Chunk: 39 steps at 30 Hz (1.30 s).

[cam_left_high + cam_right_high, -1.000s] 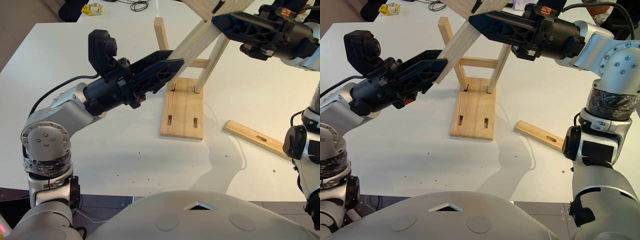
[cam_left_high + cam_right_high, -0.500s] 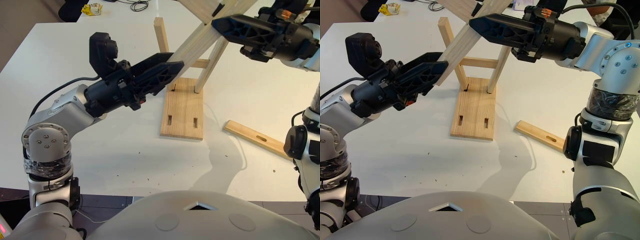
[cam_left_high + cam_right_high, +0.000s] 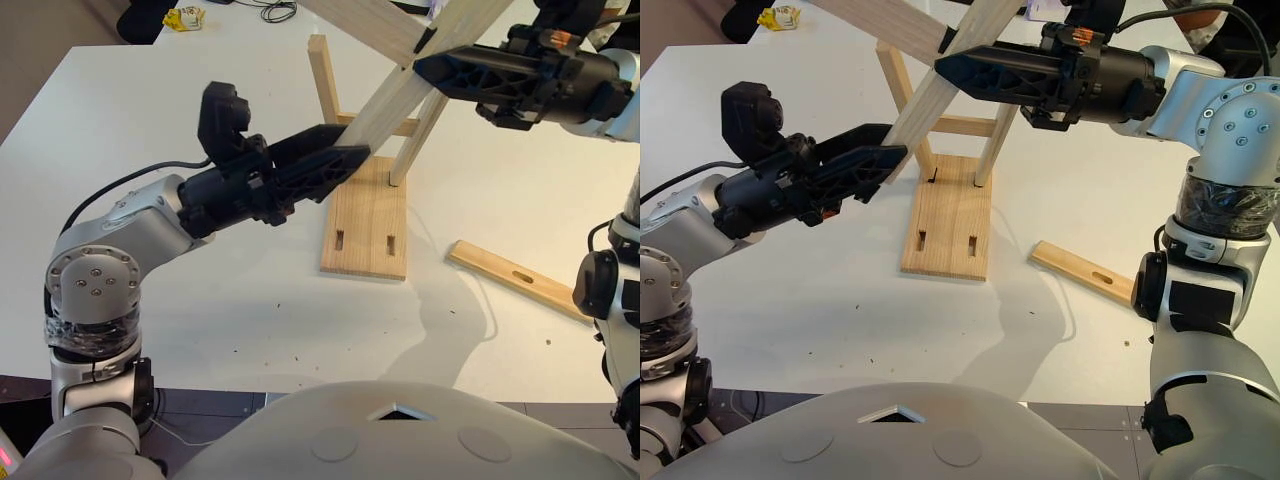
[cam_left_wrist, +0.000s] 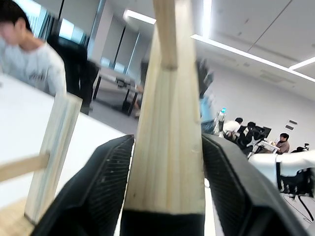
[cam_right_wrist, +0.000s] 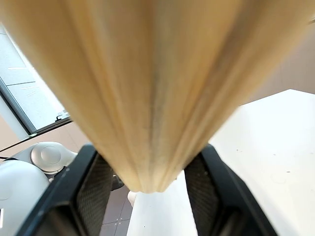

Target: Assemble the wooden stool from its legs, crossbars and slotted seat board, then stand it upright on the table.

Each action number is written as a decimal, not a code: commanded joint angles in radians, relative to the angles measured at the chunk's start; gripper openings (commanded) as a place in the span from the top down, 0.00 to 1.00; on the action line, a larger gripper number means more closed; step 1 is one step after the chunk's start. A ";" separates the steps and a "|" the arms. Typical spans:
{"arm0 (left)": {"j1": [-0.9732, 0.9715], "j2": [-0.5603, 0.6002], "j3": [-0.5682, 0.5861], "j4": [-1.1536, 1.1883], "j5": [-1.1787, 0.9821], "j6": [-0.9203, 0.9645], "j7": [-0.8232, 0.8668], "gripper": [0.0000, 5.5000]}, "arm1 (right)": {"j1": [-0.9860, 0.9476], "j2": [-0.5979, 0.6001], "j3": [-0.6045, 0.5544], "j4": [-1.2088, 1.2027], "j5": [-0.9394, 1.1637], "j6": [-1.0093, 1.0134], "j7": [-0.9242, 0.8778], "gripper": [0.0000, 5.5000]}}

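Observation:
The slotted seat board [image 3: 365,225] lies flat on the white table. Two upright legs [image 3: 322,75] joined by a crossbar [image 3: 400,127] stand in its far slots. Above it, a second wooden leg [image 3: 400,95] with a crossbar [image 3: 365,18] on it hangs slanted in the air. My left gripper [image 3: 352,158] is shut on the leg's lower end. My right gripper [image 3: 428,66] is shut on the same leg higher up, by the crossbar joint. In the left wrist view the leg [image 4: 170,147] sits between both fingers [image 4: 93,196]. The right wrist view has the wood [image 5: 157,73] pressed between its fingers [image 5: 83,191].
A loose slotted wooden bar [image 3: 515,278] lies on the table to the right of the seat board. A small yellow object [image 3: 185,17] rests at the far left edge. The near edge of the table is bare.
My left gripper has moved down a little, carrying the leg's lower end. The right gripper shifted a little left, and the held leg now stands steeper.

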 commanded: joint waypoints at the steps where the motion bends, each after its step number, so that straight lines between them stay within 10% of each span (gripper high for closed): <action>1: -0.019 0.008 -0.015 0.040 0.075 0.008 0.028 0.40 | -0.016 -0.014 -0.010 -0.012 -0.019 -0.015 0.008 0.63; 26: 0.125 0.090 0.093 -0.026 0.088 0.022 -0.198 0.33 | 0.120 -0.349 0.199 -0.138 -0.467 -0.321 0.413 0.63; 39: 0.232 0.181 0.191 -0.129 0.011 0.024 -0.318 0.33 | 0.309 -0.286 0.214 -0.292 -0.559 -0.432 0.299 0.63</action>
